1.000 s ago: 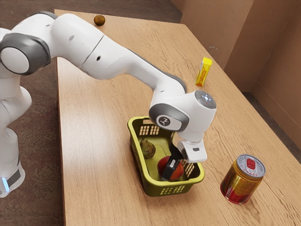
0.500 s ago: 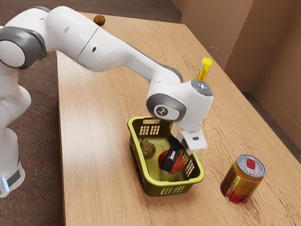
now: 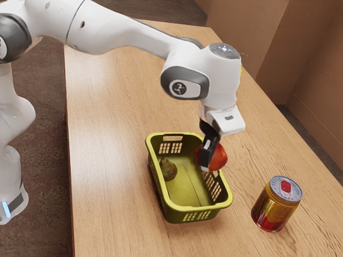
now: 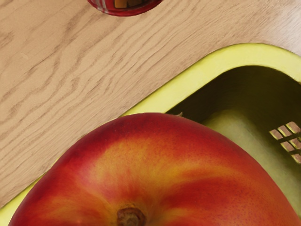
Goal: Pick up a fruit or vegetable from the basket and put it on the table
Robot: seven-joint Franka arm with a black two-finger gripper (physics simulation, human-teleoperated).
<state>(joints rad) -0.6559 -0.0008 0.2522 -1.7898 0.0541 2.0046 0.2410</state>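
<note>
Tool is pinching the red-orange fruit: near finger against its side in the exterior view, far finger hidden behind it. Fruit is up in the air, above the basket's long rim on the side toward the can. Not on the counter. Whether it touches the rim: can't tell for sure, looks raised off it.

Wrist view: fruit big and close under the hand, brown stem end showing, skin red with yellow-orange streaks. It covers part of the rim. Basket interior and a patch of wall grid on one side of the rim, bare wood grain on the other, red base of the can beyond that.

Basket is yellow-green plastic, grid cutouts in the walls, upright on the counter. One mottled green-brown fruit inside, on the basket floor by the long wall farther from the can. Can is upright, gold and red with a silver top, near the basket, not touching. Arm reaches in from the exterior view's left.
</note>
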